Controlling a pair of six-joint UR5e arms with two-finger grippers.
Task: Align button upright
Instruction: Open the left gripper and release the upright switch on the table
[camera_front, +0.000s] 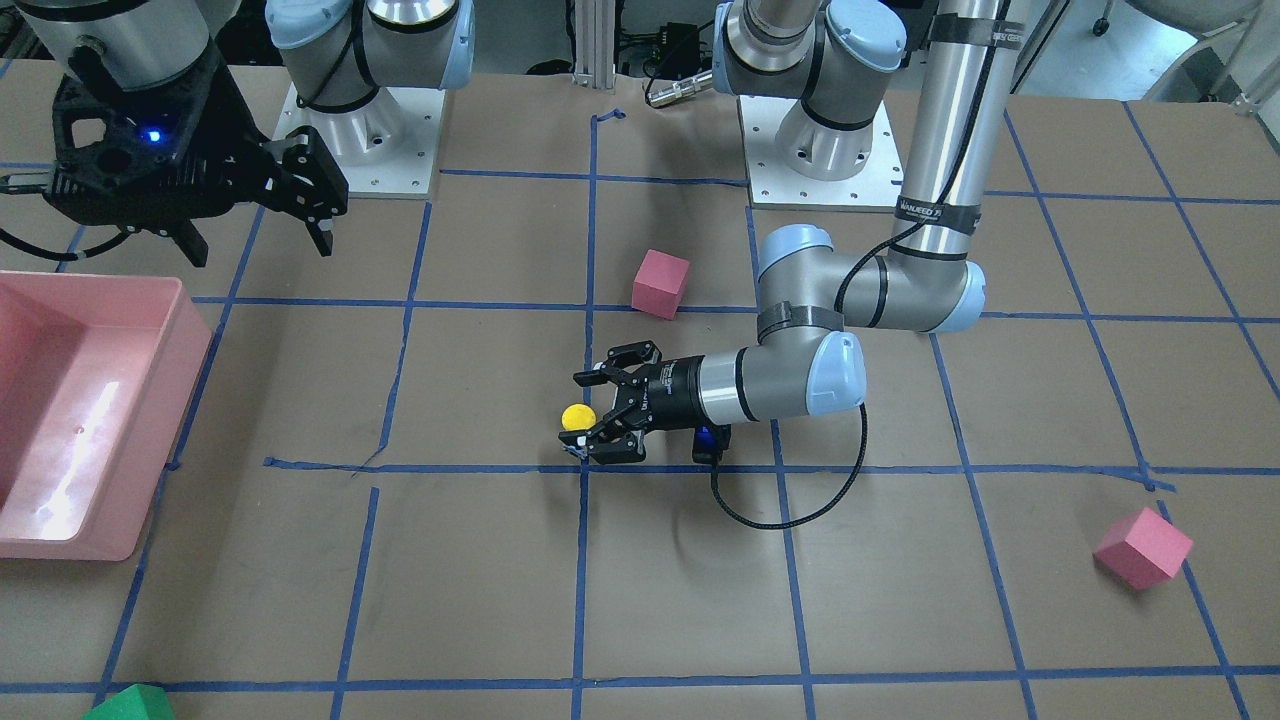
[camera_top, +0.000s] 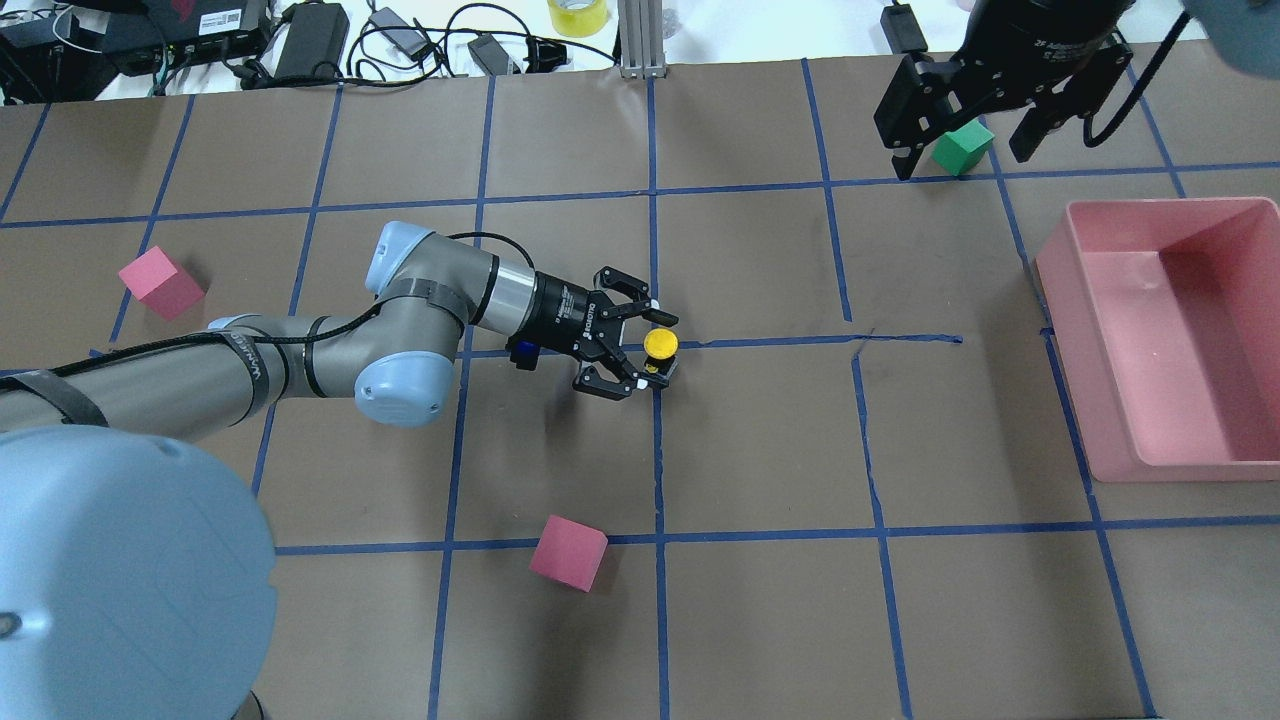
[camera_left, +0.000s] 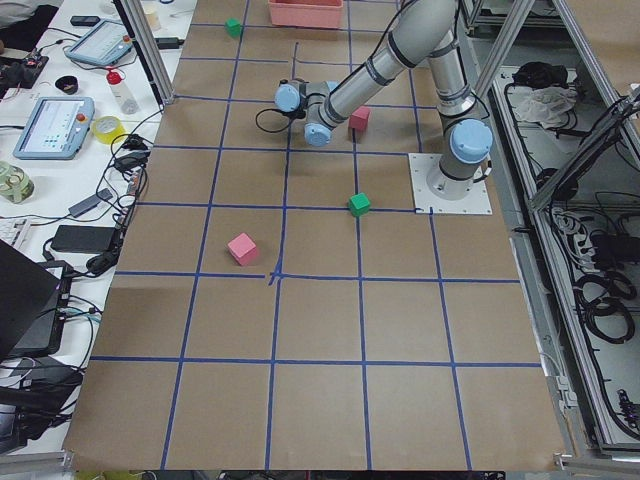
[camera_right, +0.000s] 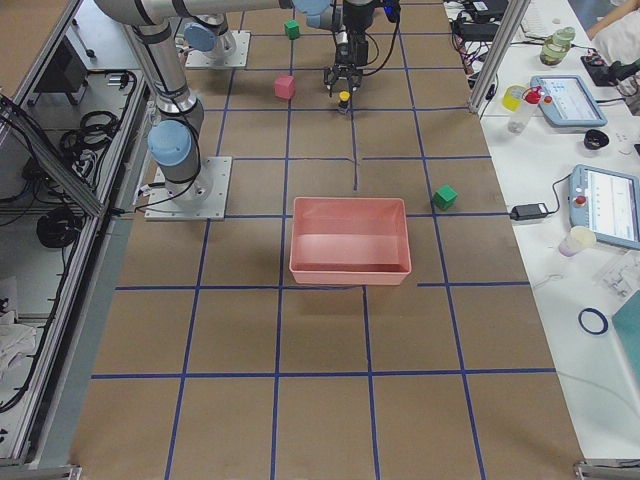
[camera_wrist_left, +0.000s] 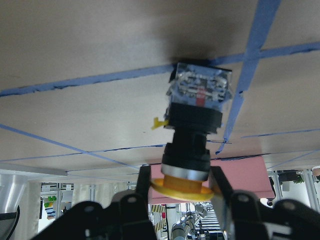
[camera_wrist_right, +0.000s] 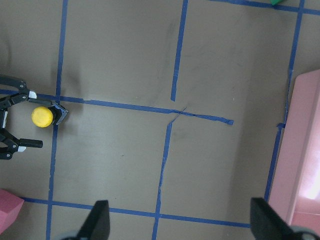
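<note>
The button stands on the table with its yellow cap up and its black body below, at a crossing of blue tape lines. It also shows in the front view and the right wrist view. My left gripper lies low and level, open, with one finger on each side of the button. In the left wrist view the button fills the middle, its cap between the fingers. My right gripper is open and empty, high above the far right of the table.
A pink bin stands at the right. A green cube lies beyond the right gripper. One pink cube lies close to the robot and another lies at the left. Cables and gear line the far edge.
</note>
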